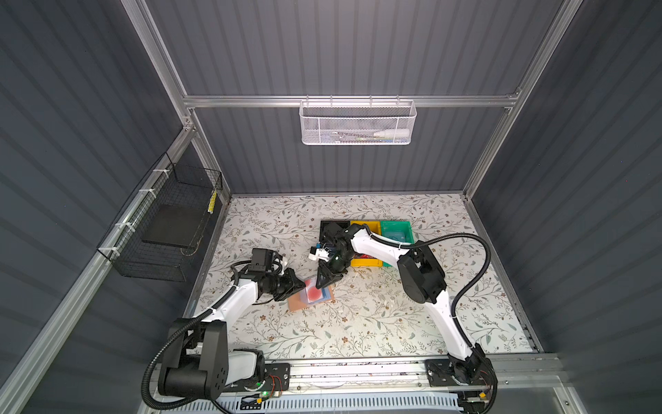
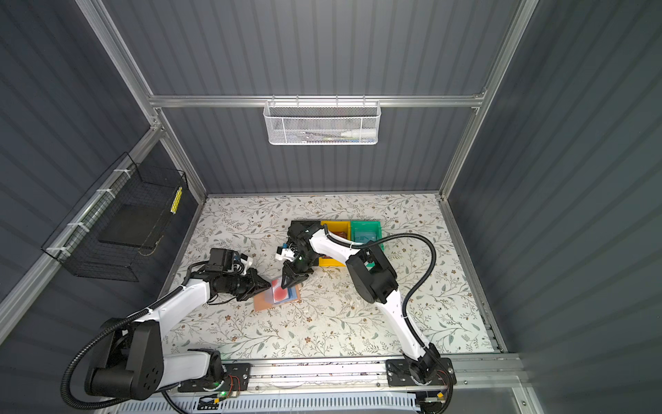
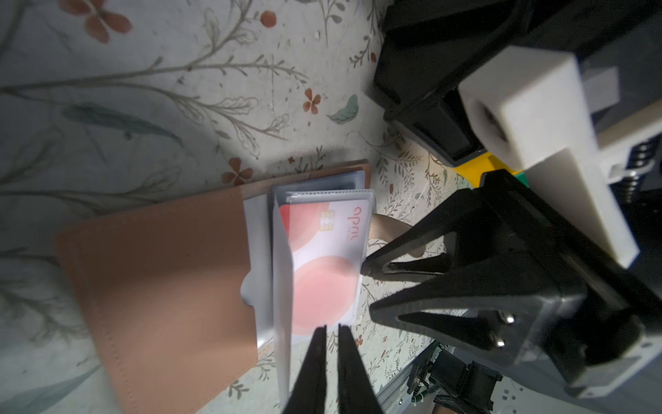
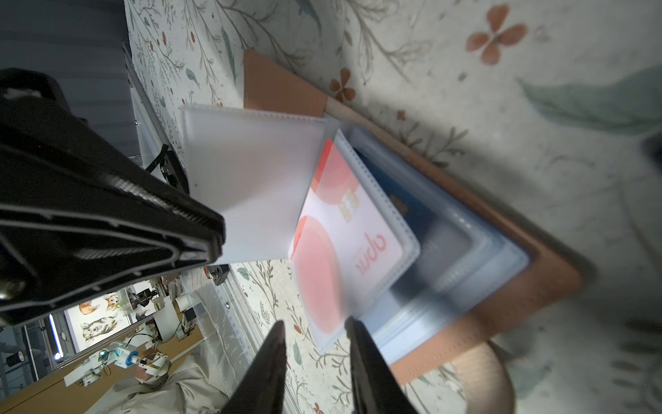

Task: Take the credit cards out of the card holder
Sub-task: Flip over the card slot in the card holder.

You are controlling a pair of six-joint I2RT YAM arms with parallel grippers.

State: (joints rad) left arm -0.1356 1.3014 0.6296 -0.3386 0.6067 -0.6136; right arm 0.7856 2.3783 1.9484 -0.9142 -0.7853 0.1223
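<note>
(a) My left claw: the jaws are pressed almost together, with a thin slit between them and nothing visible in it. A clear sleeve page stands upright against this claw's outer side. Whether the tip nips its edge, I cannot tell. Just ahead of the tip, the holder lies open on the table, tan cover down.

(b) Between my claws: the uncovered sleeve holds a pink card, lying flat. A blue card shows in a sleeve beneath it.

(c) My right claw: the jaws are spread and grip nothing. The tips point down at the sleeve's side edge, close by the left claw's tip. Beyond this claw the black bin, yellow bin and green bin stand side by side. A teal card seems to lie in the green bin.

(d) Step in hand, as I judge it: the page is held aside and the pink card exposed, but it is not yet gripped.

(e) The next move calls for the right claw to close on the card's edge alone, not on the sleeve. It must then draw the card out through the sleeve's mouth while the left claw steadies the page. Which edge is the mouth, I cannot tell.
</note>
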